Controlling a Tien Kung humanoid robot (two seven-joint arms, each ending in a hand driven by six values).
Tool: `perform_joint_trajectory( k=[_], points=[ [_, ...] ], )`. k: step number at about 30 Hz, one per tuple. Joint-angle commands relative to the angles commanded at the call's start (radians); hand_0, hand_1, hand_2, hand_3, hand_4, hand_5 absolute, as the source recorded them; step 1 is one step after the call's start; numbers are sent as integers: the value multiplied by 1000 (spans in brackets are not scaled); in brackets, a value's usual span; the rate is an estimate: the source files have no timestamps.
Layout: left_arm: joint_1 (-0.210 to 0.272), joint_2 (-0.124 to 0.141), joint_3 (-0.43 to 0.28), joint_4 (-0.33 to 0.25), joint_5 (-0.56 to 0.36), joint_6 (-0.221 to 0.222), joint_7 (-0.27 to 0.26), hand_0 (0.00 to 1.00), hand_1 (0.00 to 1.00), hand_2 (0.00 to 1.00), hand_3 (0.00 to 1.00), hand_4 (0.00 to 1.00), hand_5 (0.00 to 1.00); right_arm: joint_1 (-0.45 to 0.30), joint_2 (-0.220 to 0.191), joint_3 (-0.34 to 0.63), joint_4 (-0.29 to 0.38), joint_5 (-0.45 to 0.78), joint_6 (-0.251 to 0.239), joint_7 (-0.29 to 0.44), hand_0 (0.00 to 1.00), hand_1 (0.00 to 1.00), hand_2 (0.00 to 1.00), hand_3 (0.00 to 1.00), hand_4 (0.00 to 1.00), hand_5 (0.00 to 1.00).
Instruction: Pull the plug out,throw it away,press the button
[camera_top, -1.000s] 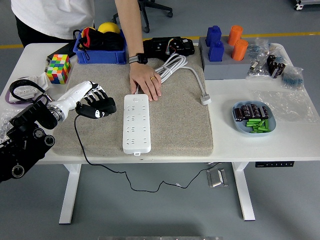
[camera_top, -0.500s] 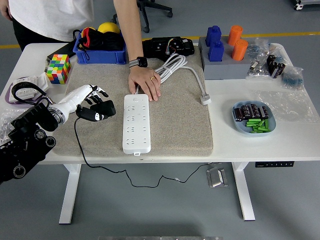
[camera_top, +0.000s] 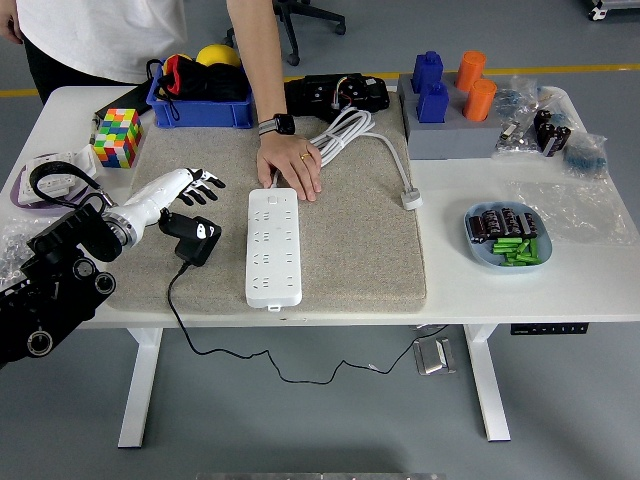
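Plug (camera_top: 194, 238) out of strip, lying on beige mat (camera_top: 360, 250) just below/right of left hand (camera_top: 190, 187) fingers (camera_top: 207, 181), black cord trailing off near tabletop (camera_top: 560, 290) edge. Looks light, rigid plastic body, floppy cord; probably slick-ish, best pinched across body sides, not by cord. Left fingers spread, relaxed, holding nothing, hovering just above plug; contact unclear, seems apart. Power strip (camera_top: 273, 247) right of fingers, near, on mat; button not resolvable, likely at far end by white cable. Person's hand (camera_top: 290, 165) right of fingers, flat on strip's far end, pinning it. Right hand not in view. Plug pulled and dropped, so button press prob next; needs reach right across strip.
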Motion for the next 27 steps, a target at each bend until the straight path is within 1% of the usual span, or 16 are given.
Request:
perform_joint_trajectory(
  k=[1, 2, 7, 8, 10, 13, 14, 16, 19, 20, 23, 25, 26, 27],
  points=[
    [-6, -3, 7, 2, -4, -2, 0, 616, 655, 670, 774, 800, 2, -1, 0, -4, 0, 0, 0, 0, 767, 729, 724, 713, 883, 658],
    [-12, -7, 13, 5, -6, -3, 0, 491, 508, 528, 754, 755, 2, -3, -1, -7, 1, 1, 0, 0, 767, 729, 724, 713, 883, 658],
    [-38, -19, 40, 18, -27, -8, 5, 491, 508, 528, 754, 755, 2, -7, -1, -18, 9, 5, -1, 0, 767, 729, 724, 713, 883, 658],
    [-55, -24, 57, 26, -34, -4, 4, 292, 336, 355, 695, 504, 2, -7, 1, -20, 10, 6, -1, 0, 767, 729, 724, 713, 883, 658],
    [-71, -28, 73, 33, -36, -2, 3, 292, 336, 355, 695, 504, 2, -9, 2, -22, 11, 7, 1, 0, 767, 729, 724, 713, 883, 658],
    [-93, -39, 105, 47, -32, 2, 1, 292, 336, 355, 695, 504, 2, -29, 3, 1, 16, 5, 1, -1, 767, 729, 724, 713, 883, 658],
    [-92, -43, 105, 52, -31, 8, -3, 162, 166, 171, 644, 324, 2, -33, 4, 17, 9, 0, -1, -1, 767, 729, 724, 713, 883, 658],
    [-94, -53, 98, 61, -35, 10, -4, 162, 166, 171, 644, 324, 2, -37, 8, 39, 1, -7, -3, 0, 767, 729, 724, 713, 883, 658],
    [-113, -59, 110, 70, -47, 9, -5, 162, 166, 171, 644, 324, 2, -40, 8, 27, 5, -3, 3, -2, 767, 729, 724, 713, 883, 658],
    [-125, -61, 118, 77, -56, 7, -3, 81, 91, 125, 618, 173, 2, -40, 10, 31, 7, -2, 1, -1, 767, 729, 724, 713, 883, 658],
    [-152, -74, 141, 102, -78, -1, 4, 81, 91, 125, 618, 173, 2, -33, 13, 45, 0, -5, 0, -2, 767, 729, 724, 713, 883, 658],
    [-176, -83, 173, 123, -87, -4, 11, 81, 91, 125, 618, 173, 2, -32, 14, 41, 0, -4, 1, -2, 767, 729, 724, 713, 883, 658],
    [-187, -86, 187, 132, -91, -7, 15, 55, 45, 134, 613, 78, 2, -33, 14, 38, 1, -3, 2, -2, 767, 729, 724, 713, 883, 658],
    [-199, -91, 202, 143, -96, -10, 21, 55, 45, 134, 613, 78, 2, -32, 13, 38, 2, -3, 2, -2, 767, 729, 724, 713, 883, 658]
  ],
)
